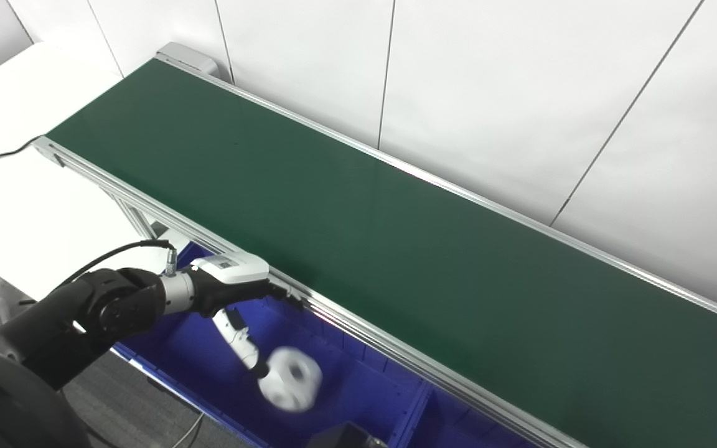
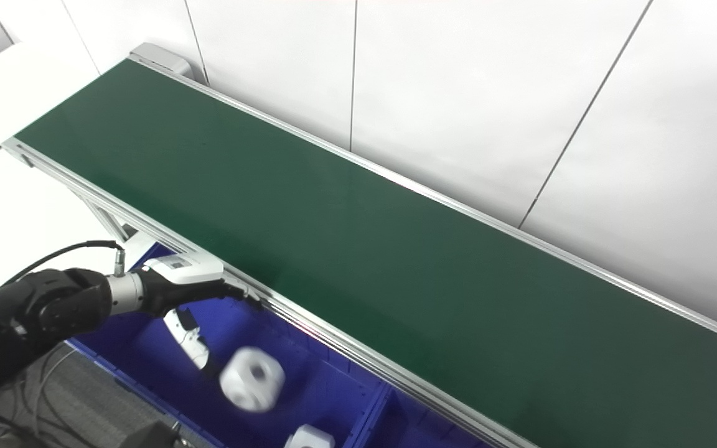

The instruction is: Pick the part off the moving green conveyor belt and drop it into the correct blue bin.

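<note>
We see the left hand [image 1: 234, 283] stretched level over the blue bin [image 1: 196, 367], fingers [image 1: 243, 345] spread, holding nothing; the blurred white part [image 1: 290, 378] sits just below the fingertips, belt [image 1: 396, 249] beyond.

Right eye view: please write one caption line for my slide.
Left hand, fingers apart, above the blue bin; a blurred white part is over the bin; the green conveyor belt carries nothing.

green belt [image 1: 358, 236], blue bin [image 1: 346, 379], blurred, seemingly white part [image 1: 290, 378]
</note>
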